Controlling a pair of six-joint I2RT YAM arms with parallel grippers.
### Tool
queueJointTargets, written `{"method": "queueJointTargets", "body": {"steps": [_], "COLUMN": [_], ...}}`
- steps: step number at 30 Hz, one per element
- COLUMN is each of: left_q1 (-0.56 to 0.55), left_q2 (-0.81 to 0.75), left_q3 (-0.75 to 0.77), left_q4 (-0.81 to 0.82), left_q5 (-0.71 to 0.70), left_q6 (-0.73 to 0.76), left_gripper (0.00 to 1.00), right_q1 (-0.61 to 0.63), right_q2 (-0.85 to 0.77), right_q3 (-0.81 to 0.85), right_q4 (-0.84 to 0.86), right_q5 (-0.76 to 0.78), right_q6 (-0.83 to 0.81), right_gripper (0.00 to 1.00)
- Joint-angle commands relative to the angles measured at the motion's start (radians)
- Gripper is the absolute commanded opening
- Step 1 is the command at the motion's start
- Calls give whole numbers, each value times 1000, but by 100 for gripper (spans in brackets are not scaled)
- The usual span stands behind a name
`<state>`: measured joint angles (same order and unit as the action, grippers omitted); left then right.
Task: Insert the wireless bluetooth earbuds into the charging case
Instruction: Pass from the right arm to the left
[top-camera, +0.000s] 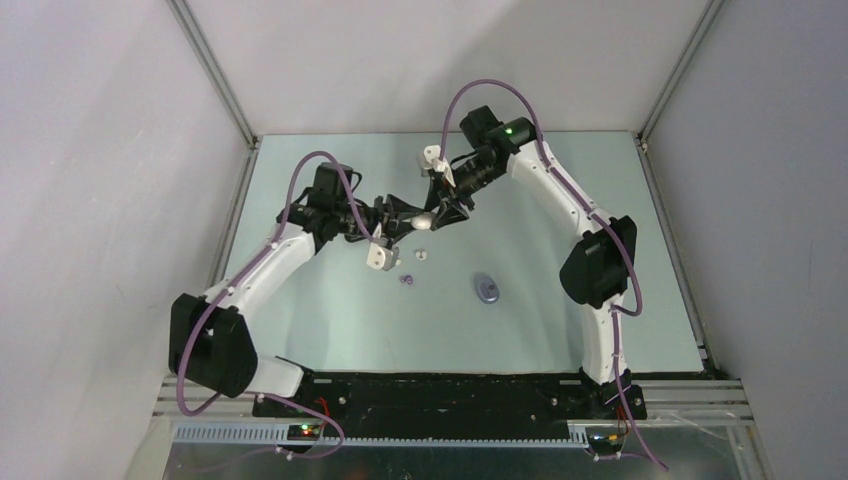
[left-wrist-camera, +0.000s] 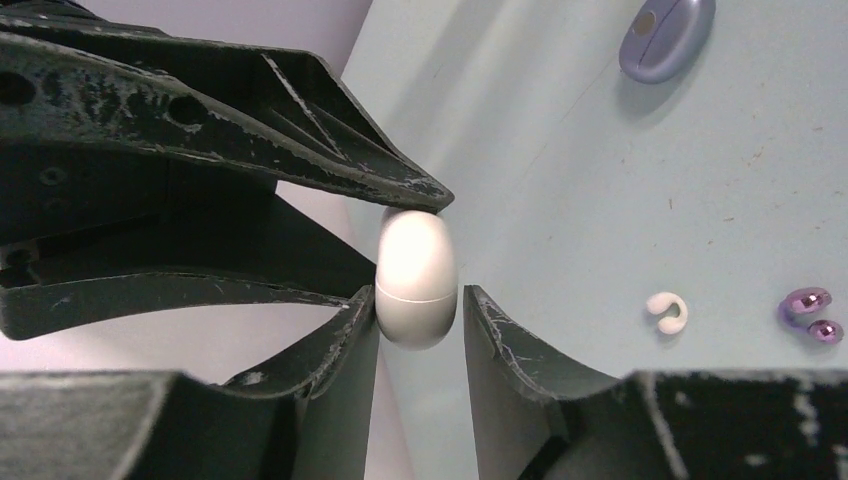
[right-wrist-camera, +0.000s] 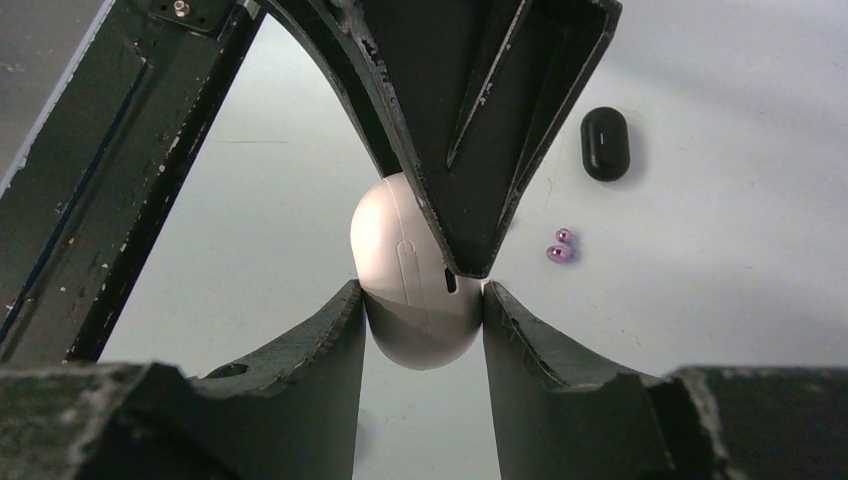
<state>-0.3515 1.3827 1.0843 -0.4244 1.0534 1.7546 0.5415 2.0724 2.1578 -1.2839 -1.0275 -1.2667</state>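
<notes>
A white oval charging case (top-camera: 425, 220) hangs closed above the table's middle, held between both grippers. My right gripper (right-wrist-camera: 424, 300) is shut on its lower end (right-wrist-camera: 405, 270). My left gripper (left-wrist-camera: 420, 300) is closed round the same case (left-wrist-camera: 417, 275) from the other side, and one right finger touches the top of the case. A white C-shaped earbud (top-camera: 421, 254) lies on the table below and also shows in the left wrist view (left-wrist-camera: 667, 312). A pair of purple earbuds (top-camera: 406, 281) lies beside it and shows in both wrist views (left-wrist-camera: 812, 313) (right-wrist-camera: 560, 247). No black earbuds are in view.
A purple oval case (top-camera: 487, 288) lies closed on the table to the right of the earbuds and also shows in the left wrist view (left-wrist-camera: 665, 38). A black oval case (right-wrist-camera: 605, 143) lies past the purple earbuds. Grey walls enclose the pale green table (top-camera: 560, 330).
</notes>
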Motion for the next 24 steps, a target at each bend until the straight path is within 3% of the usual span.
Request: {"method": "queueJointTargets", "body": {"steps": [1,14,16,20,24], "left_q1": [-7,-14,-13,-13,-2], "left_q2": [23,57,58,54,30], "left_q3": [53,65,65,67,43], "left_q4": [-60,-44,-39,-35,49], "left_q5": [54,91,92,77,27], "left_q6": [139,166,165,116,-135], "left_gripper": [41,38,31,2,0], "right_q1": [6,8,5,-7,-74], "right_q2": [-44,-37,-36,-39,-85], "right_q3": [11,11,11,11,13], "right_q4": [-15,-11,-8,20,165], "right_q5": [-14,-15,-14,-11,-56], "right_q6": [-27,-17,-6,55,264], "right_gripper": [25,25,26,37,55]}}
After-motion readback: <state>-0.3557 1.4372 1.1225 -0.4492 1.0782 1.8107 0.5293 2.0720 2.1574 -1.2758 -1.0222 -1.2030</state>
